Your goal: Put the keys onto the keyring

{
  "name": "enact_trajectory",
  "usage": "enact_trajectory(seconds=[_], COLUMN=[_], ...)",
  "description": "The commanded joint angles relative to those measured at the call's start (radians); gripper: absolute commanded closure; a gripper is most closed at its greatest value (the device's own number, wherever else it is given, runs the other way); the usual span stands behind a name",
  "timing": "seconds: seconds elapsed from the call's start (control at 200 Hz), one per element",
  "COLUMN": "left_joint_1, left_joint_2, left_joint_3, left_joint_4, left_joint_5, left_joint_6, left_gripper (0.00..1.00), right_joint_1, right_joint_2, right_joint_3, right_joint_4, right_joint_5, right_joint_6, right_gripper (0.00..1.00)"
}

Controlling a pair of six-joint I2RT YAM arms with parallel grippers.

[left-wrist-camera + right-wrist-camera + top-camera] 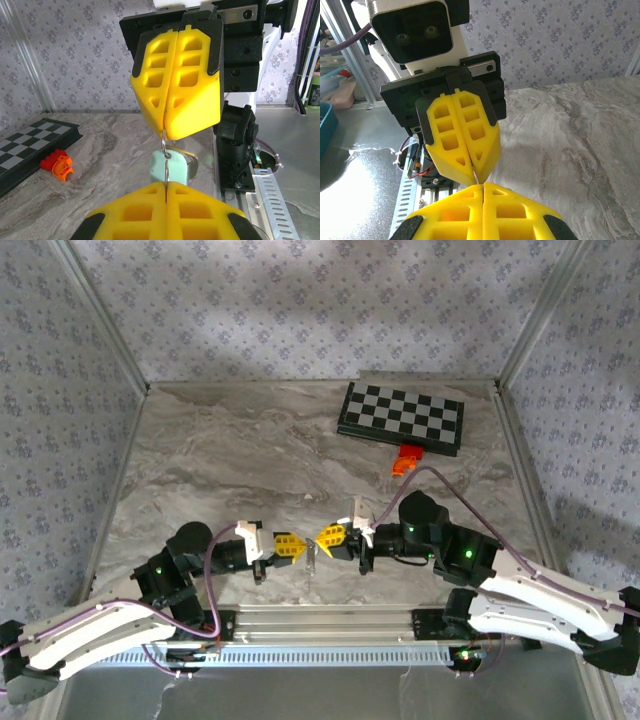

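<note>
Just left of the middle of the counter's (240, 460) near edge, the left claw (298, 548) points to the right with its yellow pads pressed flat together. From its own wrist camera, the left claw (166, 186) has a thin wire of metal running straight into the seam between its pads.

That wire is the keyring (164, 146), a pale, thin loop stretched between the two claws and lifted off the counter near its near edge. From above, the keyring (312, 560) is only a faint pale line between the yellow tips. The key (175, 170), with its pale teal head, hangs right behind the ring. It is threaded on.

Facing it tip to tip, the right claw (322, 537) is also clamped tight, and the ring's upper end disappears between its pads (192, 107).

Further right, toward the far right corner, a folded chessboard (402, 416) lies flat. An orange block (405, 461) sits just off its near edge, almost touching it.
</note>
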Motion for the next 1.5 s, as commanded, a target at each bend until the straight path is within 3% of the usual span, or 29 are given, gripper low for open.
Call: enact_trajectory(seconds=[0.0,1.274,1.499], left_joint_1=[0.004,0.004,0.003], left_joint_2=[-0.004,-0.003,-0.011], left_joint_3=[0.048,0.042,0.042], left_joint_4=[0.063,0.07,0.065], left_joint_5=[0.019,0.005,0.007], left_joint_6=[-0.01,-0.014,-0.013], left_gripper=[1.0,1.0,1.0], right_joint_1=[0.007,0.008,0.007], right_joint_2=[0.0,0.02,-0.014], right_joint_3=[0.027,0.018,-0.004], right_joint_4=[0.011,0.032,0.055], right_joint_5=[-0.006,-0.053,-0.008], right_joint_6=[-0.018,-0.008,-0.011], right_gripper=[1.0,1.0,1.0])
